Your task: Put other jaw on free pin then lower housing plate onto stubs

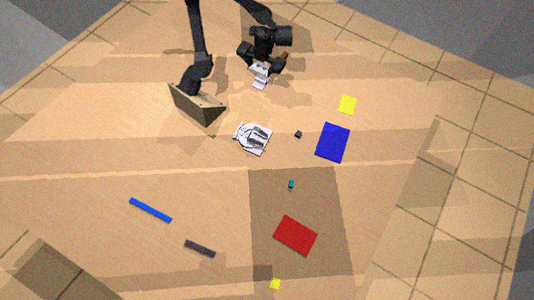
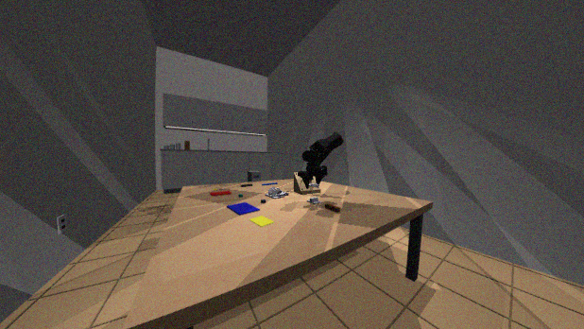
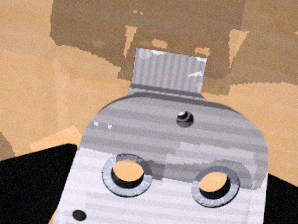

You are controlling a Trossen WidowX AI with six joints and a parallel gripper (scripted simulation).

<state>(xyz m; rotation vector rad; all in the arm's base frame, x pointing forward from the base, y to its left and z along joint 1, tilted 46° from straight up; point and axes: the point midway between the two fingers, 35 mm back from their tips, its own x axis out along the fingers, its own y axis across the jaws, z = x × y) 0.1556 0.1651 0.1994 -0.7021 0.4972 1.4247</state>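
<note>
The housing plate point(image 1: 259, 67) point(image 2: 314, 185) point(image 3: 165, 162) is pale grey with two large round holes and smaller ones. My gripper point(image 1: 262, 64) point(image 2: 314, 183) point(image 3: 165, 168) is shut on it, with a black finger at each side. The plate is raised off a pale ribbed stand point(image 1: 260, 82) point(image 2: 314, 200) point(image 3: 170, 72), and table wood shows through its large holes. The white mechanism base point(image 1: 266, 145) point(image 2: 276, 193) lies on the table, apart from my gripper, with dark-shaded jaw parts on top. Its pins and gear teeth are too small to tell apart.
A wooden wedge point(image 1: 189, 104) stands by the arm's base. Near the mechanism are a small black cube point(image 1: 298, 134), a blue mat point(image 1: 332, 142) and a yellow square point(image 1: 347, 105). A brown block point(image 2: 332, 207) lies near the stand. A teal block point(image 1: 291, 184) and red mat point(image 1: 295, 236) lie farther off.
</note>
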